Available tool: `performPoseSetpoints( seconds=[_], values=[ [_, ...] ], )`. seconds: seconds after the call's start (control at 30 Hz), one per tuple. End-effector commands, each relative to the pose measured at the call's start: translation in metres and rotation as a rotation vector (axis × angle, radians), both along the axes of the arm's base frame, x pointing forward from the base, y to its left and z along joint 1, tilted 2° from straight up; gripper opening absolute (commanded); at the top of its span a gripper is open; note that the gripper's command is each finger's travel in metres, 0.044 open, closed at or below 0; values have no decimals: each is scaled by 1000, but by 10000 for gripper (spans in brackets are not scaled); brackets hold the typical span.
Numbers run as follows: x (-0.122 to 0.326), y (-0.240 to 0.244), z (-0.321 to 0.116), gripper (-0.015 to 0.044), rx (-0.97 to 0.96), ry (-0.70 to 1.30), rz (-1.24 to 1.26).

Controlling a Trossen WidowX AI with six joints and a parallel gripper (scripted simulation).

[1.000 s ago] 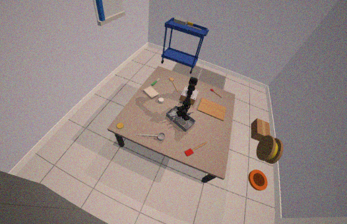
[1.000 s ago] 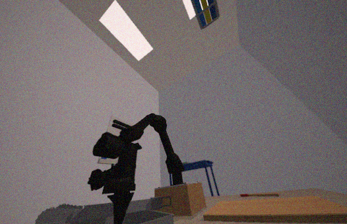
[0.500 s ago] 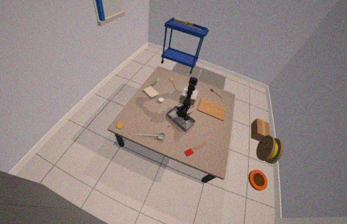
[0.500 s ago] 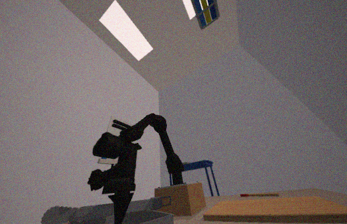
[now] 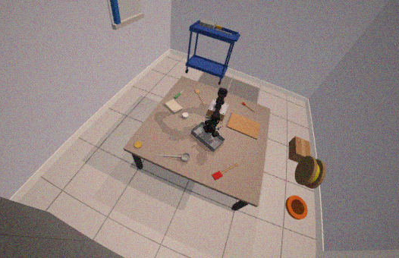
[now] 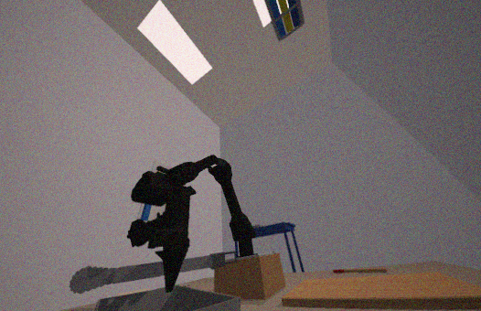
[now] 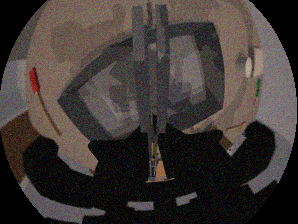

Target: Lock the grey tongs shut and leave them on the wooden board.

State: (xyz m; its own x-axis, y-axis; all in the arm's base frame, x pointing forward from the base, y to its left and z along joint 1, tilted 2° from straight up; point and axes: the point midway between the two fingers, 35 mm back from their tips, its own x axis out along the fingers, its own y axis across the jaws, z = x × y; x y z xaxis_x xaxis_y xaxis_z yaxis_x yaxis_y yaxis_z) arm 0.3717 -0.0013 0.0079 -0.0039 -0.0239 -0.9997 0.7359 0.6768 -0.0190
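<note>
The grey tongs point(image 6: 129, 272) point(image 7: 142, 80) are squeezed between my gripper's fingers; their two arms run close together, nearly parallel, with a narrow gap. My gripper point(image 6: 169, 289) point(image 7: 151, 118) point(image 5: 212, 133) points down and is shut on them. In the exterior view they look near level, just above the roasting tin point(image 5: 203, 143) point(image 6: 207, 299) point(image 7: 216, 45), scalloped tips left and slightly lower, hinge end right towards the arm's base. The tips do not point up. Whether the lock has caught cannot be seen. The wooden board point(image 5: 243, 126) point(image 6: 380, 289) lies beside the arm's base.
The arm stands on a wooden block point(image 6: 245, 276). A red-tipped stick point(image 5: 248, 106) point(image 6: 358, 271) lies behind the board. A red spatula point(image 5: 218, 175) point(image 7: 34, 80), a round strainer point(image 5: 185, 157), a yellow disc point(image 5: 138, 144) and a white cup point(image 5: 185, 115) are around the table.
</note>
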Motion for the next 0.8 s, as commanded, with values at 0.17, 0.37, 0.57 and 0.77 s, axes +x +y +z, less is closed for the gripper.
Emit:
performPoseSetpoints(
  seconds=[0.17, 0.37, 0.57, 0.77],
  values=[
    [1, 3, 90, -150, -3, -39, -2],
    [1, 3, 90, -150, -3, -39, -2],
    [1, 12, 90, -150, 1, -42, 43],
    [-3, 46, 89, -150, 1, -40, 204]
  ],
)
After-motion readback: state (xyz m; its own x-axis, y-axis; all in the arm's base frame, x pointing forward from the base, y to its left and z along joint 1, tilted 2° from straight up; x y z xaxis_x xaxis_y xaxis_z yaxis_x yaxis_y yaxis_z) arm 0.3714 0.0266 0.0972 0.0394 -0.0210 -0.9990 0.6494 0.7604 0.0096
